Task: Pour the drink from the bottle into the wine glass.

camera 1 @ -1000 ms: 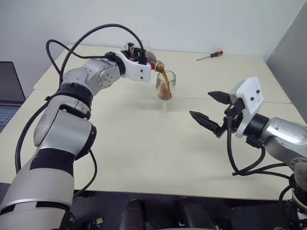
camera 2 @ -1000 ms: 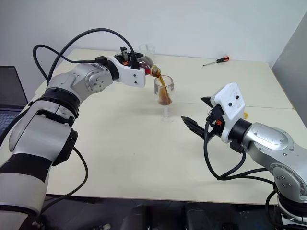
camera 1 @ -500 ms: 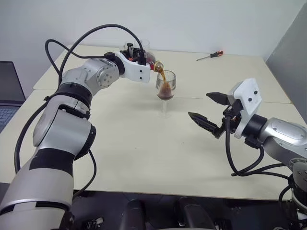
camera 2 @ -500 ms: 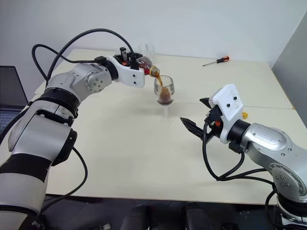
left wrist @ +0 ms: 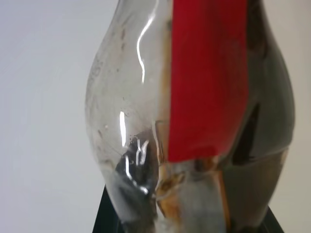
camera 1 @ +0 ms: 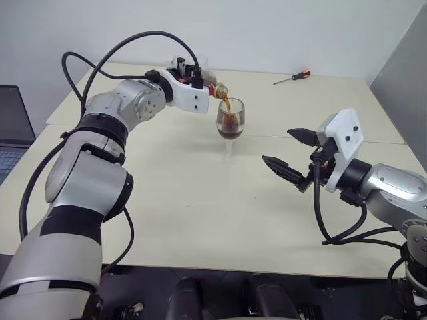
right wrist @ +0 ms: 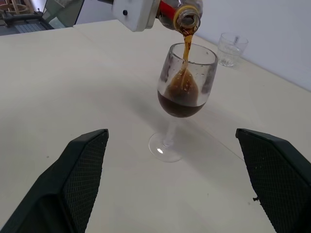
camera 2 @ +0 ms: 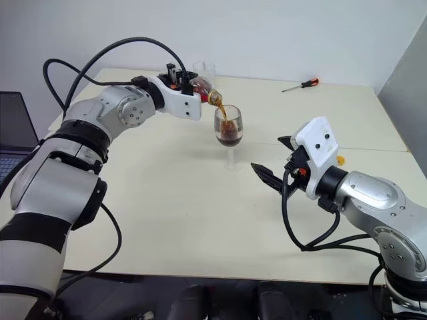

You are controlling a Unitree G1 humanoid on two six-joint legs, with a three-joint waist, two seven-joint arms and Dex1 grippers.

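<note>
My left gripper is shut on the small clear bottle, held tipped over with its mouth just above the wine glass's rim. The left wrist view shows the bottle and its red label up close. A thin stream of the dark brown drink falls into the wine glass, which stands upright mid-table. Drink fills the lower part of the bowl. To the right of the glass and nearer to me, my right gripper hangs open, pointing at the glass, with nothing in it.
A short clear tumbler stands behind the bottle, toward the table's far edge. A red-handled screwdriver lies at the far right. A laptop sits off the table's left side. A grey panel borders the right.
The drink keeps streaming and its level in the wine glass has risen a little. Neither arm has moved.
</note>
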